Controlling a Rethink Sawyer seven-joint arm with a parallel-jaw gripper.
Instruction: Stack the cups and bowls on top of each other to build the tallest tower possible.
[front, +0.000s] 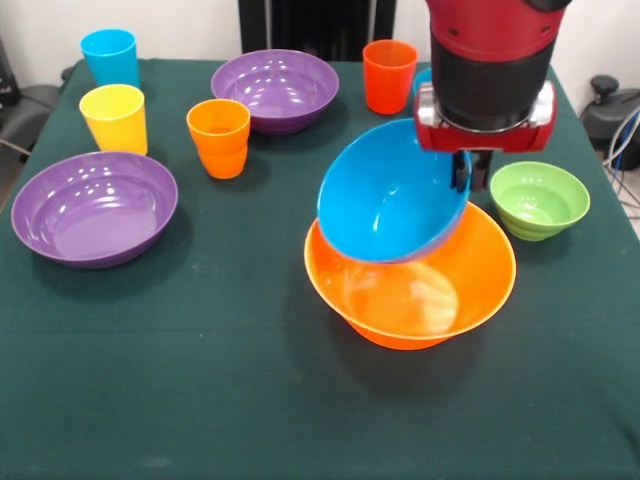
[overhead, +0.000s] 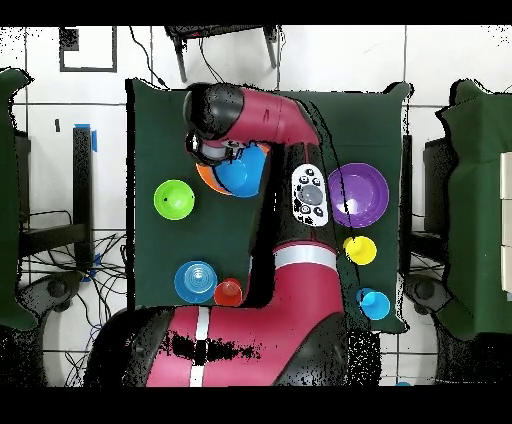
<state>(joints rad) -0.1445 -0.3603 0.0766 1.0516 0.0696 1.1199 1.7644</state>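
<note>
My gripper (front: 462, 172) is shut on the far right rim of the deep blue bowl (front: 390, 195). That bowl hangs tilted, its opening facing the front, with its lower edge inside the large orange bowl (front: 420, 300). From above, the blue bowl (overhead: 243, 172) shows beside the wrist, which hides the gripper. A small green bowl (front: 540, 198) sits right of the orange one. Two purple bowls (front: 95, 207) (front: 277, 90) stand at the left and back. The light blue cup (front: 110, 57), yellow cup (front: 115, 118), orange cup (front: 219, 137) and red-orange cup (front: 389, 76) stand upright, each apart from the others.
A translucent light blue bowl (overhead: 196, 281) sits next to the red-orange cup (overhead: 228, 292) in the overhead view; the arm mostly hides it from the front. A dark green cloth covers the table (front: 200, 390). The arm (overhead: 300, 190) spans the table's middle.
</note>
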